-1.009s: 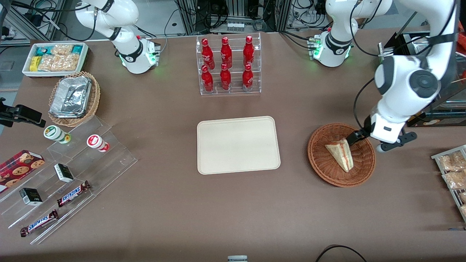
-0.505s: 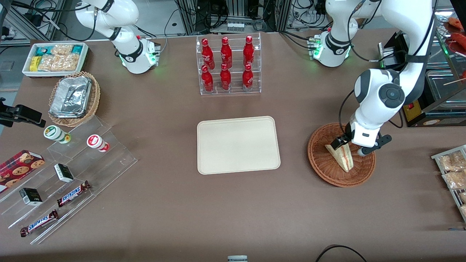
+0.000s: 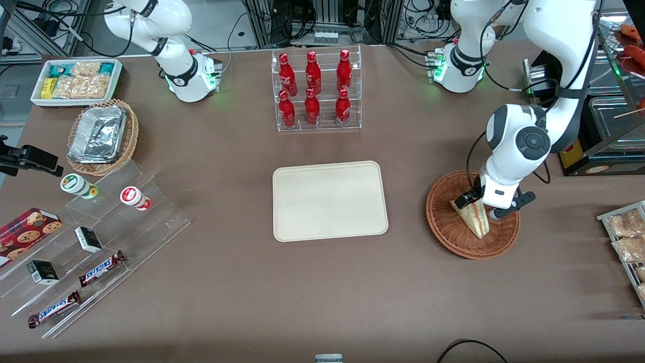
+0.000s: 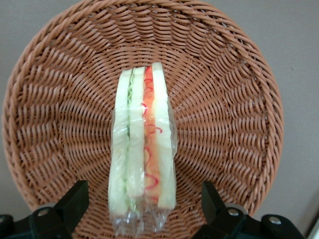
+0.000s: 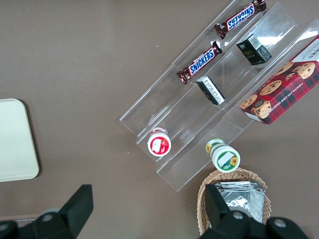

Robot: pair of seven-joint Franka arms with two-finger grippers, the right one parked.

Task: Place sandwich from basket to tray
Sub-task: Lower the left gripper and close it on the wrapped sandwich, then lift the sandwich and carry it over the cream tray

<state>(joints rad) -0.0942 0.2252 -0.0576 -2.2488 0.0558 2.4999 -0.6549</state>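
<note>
Brown surface. Cream tray flat at centre, nothing on it. Reddish-brown basket beside tray, toward working arm's end, holds sandwich (clear-wrapped, standing on edge, red and green filling showing). Left arm bent down over basket; hand low at sandwich's wide end, fingers spread apart either side of wrap, not clamped.
</note>
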